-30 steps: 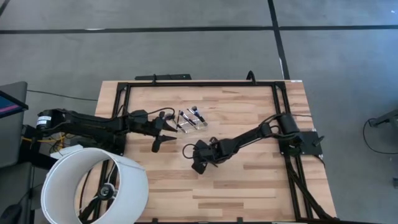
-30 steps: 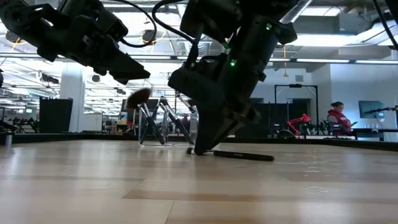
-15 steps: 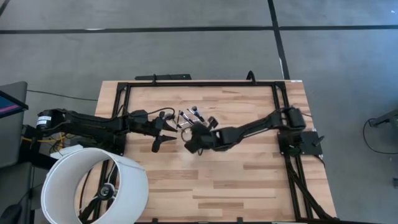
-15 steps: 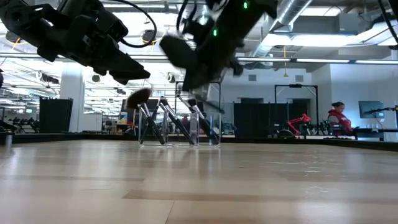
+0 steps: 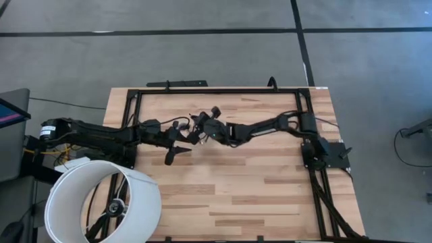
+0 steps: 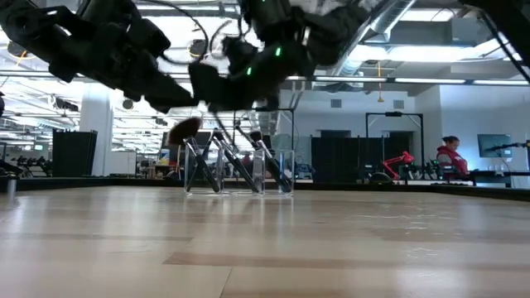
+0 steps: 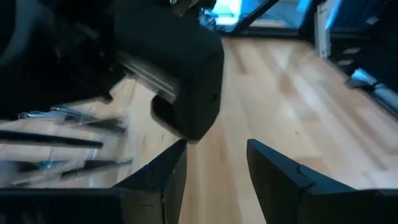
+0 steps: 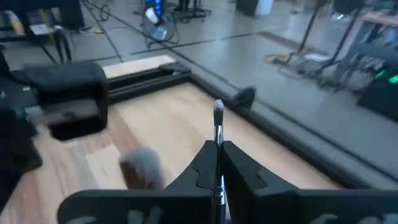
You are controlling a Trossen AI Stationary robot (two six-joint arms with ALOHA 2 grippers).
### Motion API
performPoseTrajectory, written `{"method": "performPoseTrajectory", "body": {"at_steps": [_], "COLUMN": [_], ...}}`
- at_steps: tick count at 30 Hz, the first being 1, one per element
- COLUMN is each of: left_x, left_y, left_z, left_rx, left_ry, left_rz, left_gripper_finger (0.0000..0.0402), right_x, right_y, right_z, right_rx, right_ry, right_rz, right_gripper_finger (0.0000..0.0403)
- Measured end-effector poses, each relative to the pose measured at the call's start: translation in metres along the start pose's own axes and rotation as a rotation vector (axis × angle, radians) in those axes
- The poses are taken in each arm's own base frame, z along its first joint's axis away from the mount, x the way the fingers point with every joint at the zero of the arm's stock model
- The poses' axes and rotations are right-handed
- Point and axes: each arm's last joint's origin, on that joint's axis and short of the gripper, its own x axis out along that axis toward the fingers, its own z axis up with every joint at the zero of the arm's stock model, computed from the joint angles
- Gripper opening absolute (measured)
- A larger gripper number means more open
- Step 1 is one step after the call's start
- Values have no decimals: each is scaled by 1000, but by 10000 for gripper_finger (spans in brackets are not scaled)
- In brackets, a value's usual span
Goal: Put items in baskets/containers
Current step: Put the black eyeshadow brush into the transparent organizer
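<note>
Above clear tray (image 6: 238,170), right end effector (image 8: 217,163) clamped on brush (image 8: 218,134). Next: lower brush in, let go. Left end effector (image 7: 214,167) apart, waiting nearby.

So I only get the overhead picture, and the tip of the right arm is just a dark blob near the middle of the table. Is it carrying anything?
Observer: Yes. Its wrist camera shows one thin brush clamped between the shut right jaws, bristles pointing forward.
Visitor: Where would it go? I can't make out a container.
Observer: The low view shows a clear holder standing on the table. Several brushes are leaning in it, and the right arm hangs above them without touching.
Visitor: Is the left arm holding something too?
Observer: No. Its wrist camera shows the left jaws open, with only bare wood between them.
</note>
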Motion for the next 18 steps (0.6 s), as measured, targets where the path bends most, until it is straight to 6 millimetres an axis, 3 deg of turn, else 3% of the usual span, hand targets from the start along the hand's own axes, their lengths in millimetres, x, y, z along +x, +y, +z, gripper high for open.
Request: {"method": "performPoseTrajectory", "body": {"at_steps": [4, 8, 18], "left_x": [0, -2, -4], "left_y": [0, -1, -3], "left_z": [-6, -10, -22], "left_rx": [-10, -5, -43], "left_ry": [33, 21, 57], "left_rz": [5, 5, -2], "left_gripper_finger": [163, 163, 163], "right_x": [16, 19, 4], "right_y": [-1, -2, 4], "right_z": [-15, -23, -16], "right_rx": [-7, -9, -117], "right_ry": [-33, 19, 62], "right_rz": [-1, -3, -9], "right_gripper_finger": [3, 4, 51]}}
